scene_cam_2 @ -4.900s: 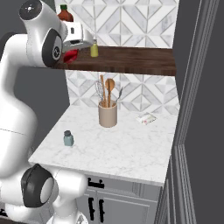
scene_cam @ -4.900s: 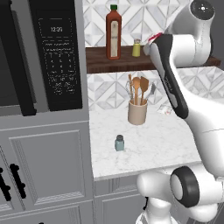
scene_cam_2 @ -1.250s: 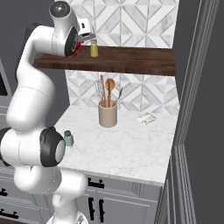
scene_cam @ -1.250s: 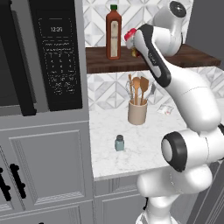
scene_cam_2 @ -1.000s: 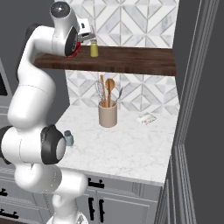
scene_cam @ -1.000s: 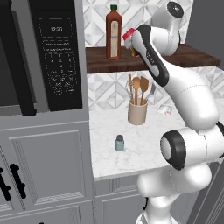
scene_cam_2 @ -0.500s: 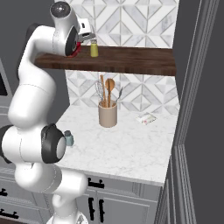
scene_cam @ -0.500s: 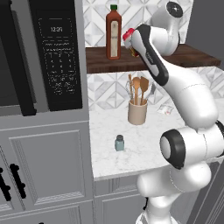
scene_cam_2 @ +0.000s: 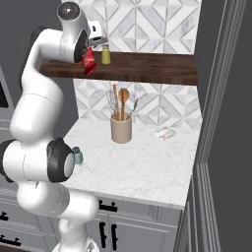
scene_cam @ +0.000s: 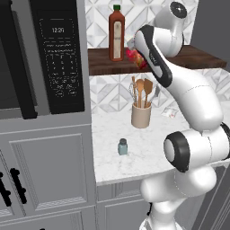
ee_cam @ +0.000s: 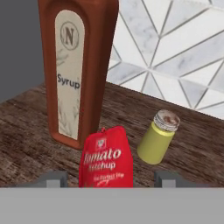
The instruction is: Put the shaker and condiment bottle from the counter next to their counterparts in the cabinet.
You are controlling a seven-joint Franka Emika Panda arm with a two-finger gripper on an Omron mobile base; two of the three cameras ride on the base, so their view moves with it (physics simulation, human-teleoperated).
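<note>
My pincer [ee_cam: 105,179] was up at the cabinet [scene_cam: 197,56], at the front edge of the dark shelf board. Jaws were wide; each tip [ee_cam: 53,179] stood well clear of the condiment bottle [ee_cam: 106,158], which showed between them. Couldn't tell whether the packet rested on the wood or was pinched higher up. It read "Tomato ketchup" and sat upright in the hand view.

Their counterparts were right behind it: the tall syrup bottle [ee_cam: 76,65] just beside and behind the packet on one side, the yellow-green shaker [ee_cam: 159,138] near it on the other.

From the base views, the red packet [scene_cam_2: 89,61] hung at the shelf's front lip, close to the yellow-green one [scene_cam_2: 106,54].

The shaker [scene_cam: 122,147] stood upright on the counter [scene_cam: 148,148], in front of the utensil crock [scene_cam: 141,114] and apart from it. A small pale packet [scene_cam_2: 164,133] lay near the backsplash.
</note>
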